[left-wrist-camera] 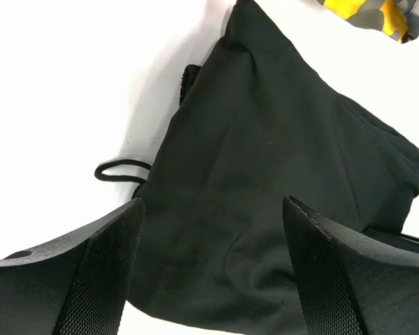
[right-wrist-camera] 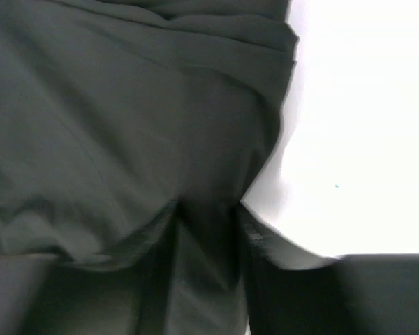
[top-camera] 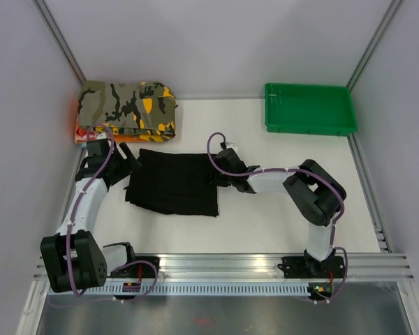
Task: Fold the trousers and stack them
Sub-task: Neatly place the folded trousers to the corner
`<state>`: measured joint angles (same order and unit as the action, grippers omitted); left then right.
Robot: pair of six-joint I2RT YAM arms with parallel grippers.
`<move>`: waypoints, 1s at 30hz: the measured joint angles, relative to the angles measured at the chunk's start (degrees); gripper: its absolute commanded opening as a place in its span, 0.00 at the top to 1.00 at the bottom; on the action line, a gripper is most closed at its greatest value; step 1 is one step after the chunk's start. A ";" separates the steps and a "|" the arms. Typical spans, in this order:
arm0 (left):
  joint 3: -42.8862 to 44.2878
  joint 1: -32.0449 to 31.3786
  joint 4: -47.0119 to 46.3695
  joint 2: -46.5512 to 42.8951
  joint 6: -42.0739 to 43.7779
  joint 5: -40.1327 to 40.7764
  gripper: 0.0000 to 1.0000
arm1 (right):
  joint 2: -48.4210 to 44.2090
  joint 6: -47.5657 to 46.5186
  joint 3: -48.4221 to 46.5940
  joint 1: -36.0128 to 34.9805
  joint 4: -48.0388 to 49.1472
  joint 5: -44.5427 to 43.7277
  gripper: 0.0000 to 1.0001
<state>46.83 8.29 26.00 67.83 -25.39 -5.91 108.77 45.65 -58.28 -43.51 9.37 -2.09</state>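
The white table is filling the booth floor, and the black trousers are lying on it left of centre, folded into a rough rectangle just in front of the folded camouflage garment that is sitting in the far left corner. The green tray is sitting at the far right, well apart from the cloth. The left gripper is hovering at the left edge of the trousers, and its wrist view is showing the jaws spread wide above the fabric with nothing caught between them. The right gripper is pressing down at the right edge of the trousers; seen from its wrist, the jaws are standing about half closed with a raised ridge of black cloth between them, though the blur is making it impossible to tell whether they are actually clamping it. A thin black drawstring loop is poking out from the edge of the trousers onto the table.
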 measured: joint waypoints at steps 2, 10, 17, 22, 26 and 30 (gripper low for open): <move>-0.35 0.00 -0.79 0.74 0.26 0.04 0.16 | 0.20 0.04 0.20 0.07 -0.44 0.13 0.69; -4.72 0.00 -6.12 9.62 0.39 -0.17 0.18 | 0.20 -0.09 0.28 0.15 -1.20 0.55 0.73; -5.11 0.00 -10.19 12.85 0.37 -0.22 0.18 | 0.20 -0.46 0.26 0.17 -1.29 0.94 0.74; -5.14 -0.04 -11.87 16.96 -0.57 -0.39 0.15 | 0.20 -0.48 -0.09 0.17 -2.10 1.01 0.74; -5.16 -0.07 -14.19 17.86 -2.21 -0.57 0.17 | 0.20 -0.66 -0.63 0.17 -3.21 1.20 0.74; -5.42 -0.13 -18.08 18.93 -3.65 -1.99 0.24 | 0.20 -0.96 -1.44 0.17 -4.76 1.27 0.75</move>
<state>41.41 8.16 7.92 86.76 -29.04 -7.90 108.97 44.69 -59.72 -43.33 4.60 -0.82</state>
